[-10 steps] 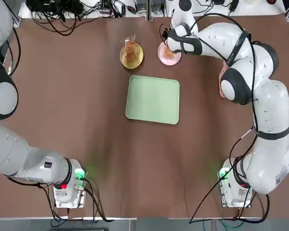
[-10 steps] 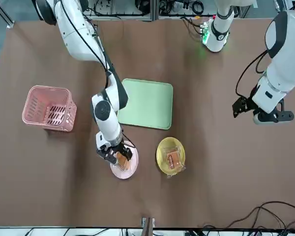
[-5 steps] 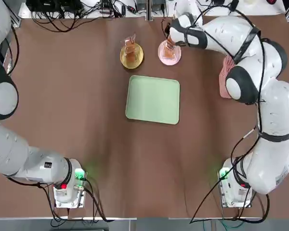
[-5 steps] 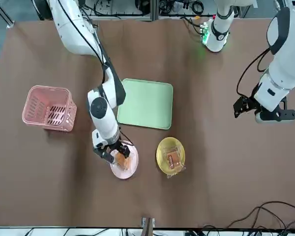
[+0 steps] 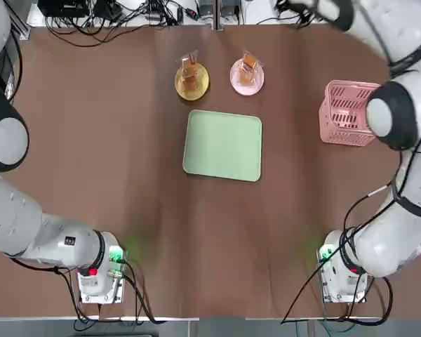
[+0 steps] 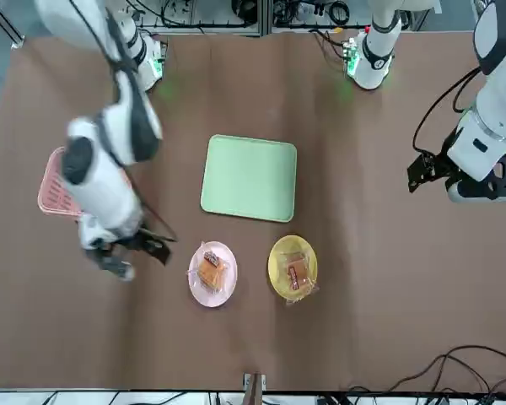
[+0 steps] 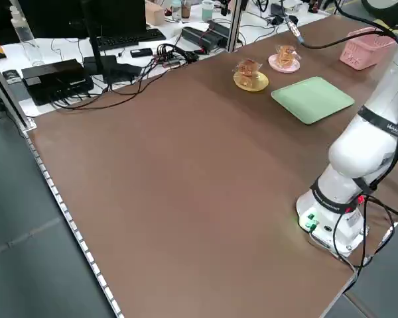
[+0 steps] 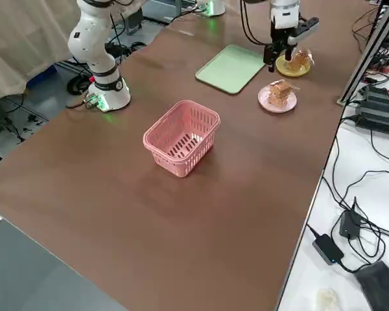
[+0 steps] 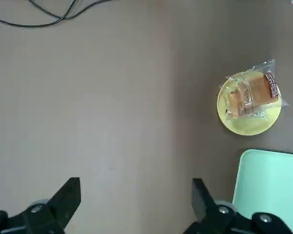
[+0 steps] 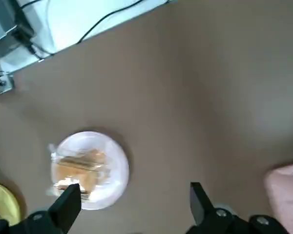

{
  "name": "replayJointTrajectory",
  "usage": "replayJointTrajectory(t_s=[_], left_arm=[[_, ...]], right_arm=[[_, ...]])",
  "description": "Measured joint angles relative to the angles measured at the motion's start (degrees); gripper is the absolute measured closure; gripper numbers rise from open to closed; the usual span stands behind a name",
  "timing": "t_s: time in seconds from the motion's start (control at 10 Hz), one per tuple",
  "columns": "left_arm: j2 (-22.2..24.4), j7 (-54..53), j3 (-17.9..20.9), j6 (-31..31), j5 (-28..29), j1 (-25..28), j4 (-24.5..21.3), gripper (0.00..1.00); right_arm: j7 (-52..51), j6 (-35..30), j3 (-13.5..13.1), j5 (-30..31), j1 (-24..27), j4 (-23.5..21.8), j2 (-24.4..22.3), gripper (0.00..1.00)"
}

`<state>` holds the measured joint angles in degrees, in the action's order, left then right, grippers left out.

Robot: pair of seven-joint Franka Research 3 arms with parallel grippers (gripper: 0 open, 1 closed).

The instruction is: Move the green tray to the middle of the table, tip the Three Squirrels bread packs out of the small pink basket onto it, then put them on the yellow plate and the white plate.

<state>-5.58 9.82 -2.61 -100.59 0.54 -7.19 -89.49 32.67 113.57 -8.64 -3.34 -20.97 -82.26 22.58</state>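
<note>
Mint-green tray (image 5: 222, 145) lies bare mid-desk (image 5: 112, 161), bread packs (image 6: 209, 270) sit on the white plate (image 6: 212, 289) and yellow plate (image 6: 293, 251), and the pink basket (image 5: 345, 112) stands empty at the robot's right. Both tools are released, the right tool (image 6: 125, 257) raised near the basket, the left tool (image 6: 455, 177) high over the far side; a low return sweep could clip the basket. The right side view and the top view show the basket's inside; the top view hides both tools.

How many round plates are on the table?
2. The yellow plate and the white plate sit side by side just beyond the green tray, each with bread packs on it. The views show no other plates.
</note>
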Motion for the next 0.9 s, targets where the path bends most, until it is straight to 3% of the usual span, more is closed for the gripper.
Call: replayJointTrajectory(t_s=[0.2, 0.5, 0.7, 0.9], left_arm=[[-0.71, 0.0, 0.02, 0.0, -0.01, 0.0, 1.57, 0.0], [-2.76, 0.0, 0.01, 0.01, -0.01, -0.04, 2.96, 0.0], [-2.97, 0.0, 0.03, 0.03, -0.01, -0.04, 3.48, 0.0], [-2.97, 0.0, 0.05, 0.08, -0.01, -0.02, 3.69, 0.0]], right_arm=[[-8.93, -6.82, 0.04, -0.02, 5.89, -0.27, -5.25, 0.01], [-22.07, -14.32, 0.84, -0.02, 13.38, -5.2, -14.06, 0.01], [-26.88, -19.89, 5.47, 0.04, 20.76, -6.81, -18.33, 0.01], [-28.97, -23.14, 6.98, 0.09, 23.91, -7.69, -20.85, 0.01]])
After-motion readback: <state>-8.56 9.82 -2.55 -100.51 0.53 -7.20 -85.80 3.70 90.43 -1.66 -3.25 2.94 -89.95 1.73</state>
